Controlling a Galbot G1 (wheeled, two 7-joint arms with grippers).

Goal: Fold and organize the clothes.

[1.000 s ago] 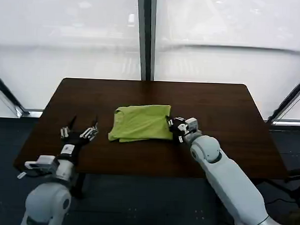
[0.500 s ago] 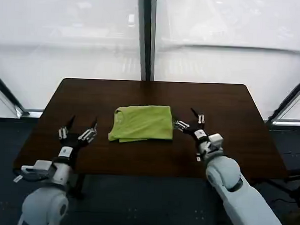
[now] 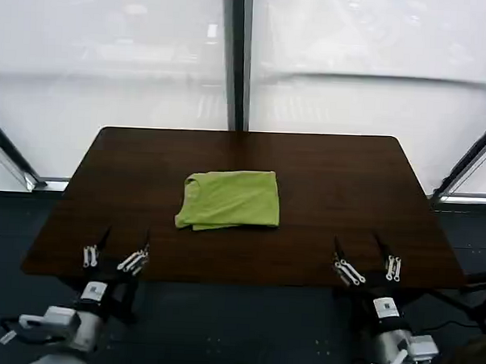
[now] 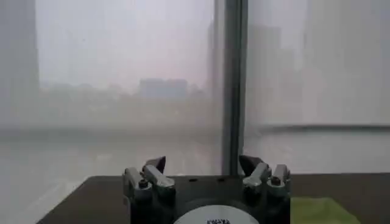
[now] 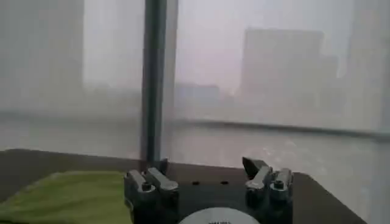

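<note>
At the near edge of the table [image 3: 341,162], toward seven o'clock in the head view, the left gripper [image 3: 116,254] hangs with its fingers [image 3: 131,262] spread wide and nothing between them, its tips just over the table's front rim. Toward five o'clock, at the same near edge, the right gripper [image 3: 367,263] sits the same way: fingers [image 3: 347,272] splayed wide, empty, well apart from the cloth. Both arms are low at the bottom of the view, one on each side of the table.

Farther in, close to the middle of the dark brown tabletop and a little toward eleven o'clock from its centre, lies the T-shirt [image 3: 229,198]. It is folded into a compact, roughly rectangular bundle, lime yellow-green, lying flat with a rounded fold along its left side and a lower layer peeking out along its near edge. Neither gripper touches it.

In the left wrist view the left gripper [image 4: 206,176] again shows its fingers wide, with a corner of the T-shirt [image 4: 317,210] on the table [image 4: 91,195] beyond. In the right wrist view the right gripper [image 5: 207,176] is likewise wide, and the T-shirt [image 5: 67,195] lies on the table [image 5: 317,204] past it.

Beyond the table's far edge, at twelve o'clock, stands a dark vertical window post [image 3: 235,59] between two pale, hazy panes.
</note>
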